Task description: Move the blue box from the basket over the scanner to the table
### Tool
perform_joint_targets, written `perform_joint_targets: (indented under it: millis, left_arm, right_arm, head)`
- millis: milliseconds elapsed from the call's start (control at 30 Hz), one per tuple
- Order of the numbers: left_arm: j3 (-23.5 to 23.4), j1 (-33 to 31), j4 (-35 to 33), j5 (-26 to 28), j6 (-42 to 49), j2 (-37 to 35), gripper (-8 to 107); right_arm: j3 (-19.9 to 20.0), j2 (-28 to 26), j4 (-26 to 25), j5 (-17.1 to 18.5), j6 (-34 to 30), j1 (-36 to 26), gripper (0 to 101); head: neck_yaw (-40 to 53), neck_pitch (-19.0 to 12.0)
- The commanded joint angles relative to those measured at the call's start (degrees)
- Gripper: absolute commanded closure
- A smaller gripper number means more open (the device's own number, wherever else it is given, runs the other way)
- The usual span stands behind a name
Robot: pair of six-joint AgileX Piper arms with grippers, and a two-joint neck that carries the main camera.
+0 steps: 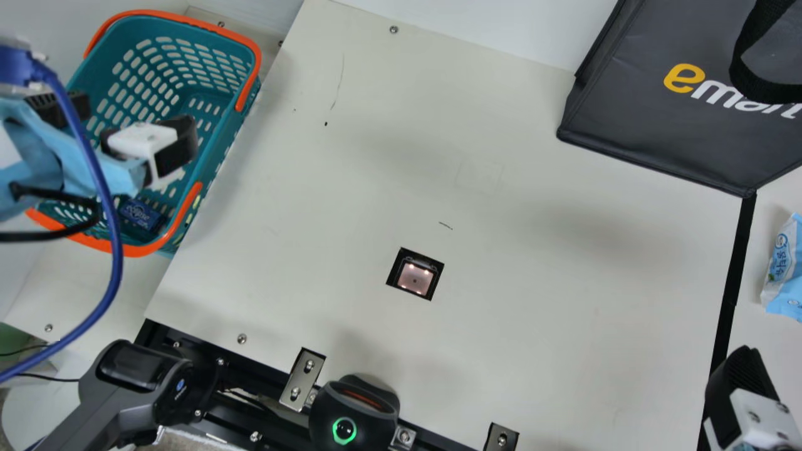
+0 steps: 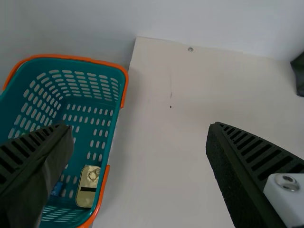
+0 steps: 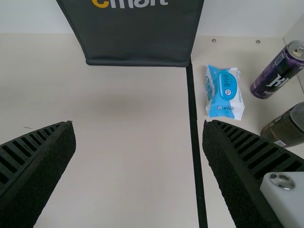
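Observation:
My left gripper [image 1: 119, 128] is over the teal basket [image 1: 219, 134] with its fingers apart. Low in the basket, near its front end, lies the blue box [image 1: 141, 214], partly in view beside the arm. In the left wrist view my left gripper [image 2: 140, 156] is open and holds nothing; a bit of the blue box [image 2: 57, 189] shows past one finger. My right gripper [image 1: 742, 388] is at the main view's lower right corner; in the right wrist view the right gripper [image 3: 139, 156] stands open above the bare board. The scanner window [image 1: 415, 274] is set in the table [image 1: 501, 332].
A gold packet [image 2: 89, 186] lies in the basket. A dark bag [image 1: 633, 119] stands at the back right. Beyond the black strip are a wipes pack [image 3: 224, 92], a purple can [image 3: 279, 70] and a dark jar [image 3: 287, 126]. A black device [image 1: 354, 407] sits at the front edge.

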Motion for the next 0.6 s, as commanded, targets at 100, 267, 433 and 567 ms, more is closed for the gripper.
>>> perform_joint_targets:
  millis: [100, 267, 433, 567]
  left_arm:
    - [-0.5, 8.4, -3.0, -1.4, 0.9, 5.2, 9]
    - [-1.0, 17.4, -7.4, -2.9, 4.6, 10.8, 9]
    - [-1.4, 24.6, -10.4, -4.5, 7.2, 16.7, 9]
    - [-1.4, 28.2, -11.2, -6.0, 7.1, 20.9, 9]
  right_arm:
    - [0.0, 0.0, 0.0, 0.0, 0.0, 0.0, 6]
    - [0.0, 0.0, 0.0, 0.0, 0.0, 0.0, 6]
    - [0.0, 0.0, 0.0, 0.0, 0.0, 0.0, 6]
    - [0.0, 0.0, 0.0, 0.0, 0.0, 0.0, 6]
  head:
    - [0.1, -1.7]
    - [0.1, -1.7]
    - [0.1, -1.7]
    - [0.1, -1.7]
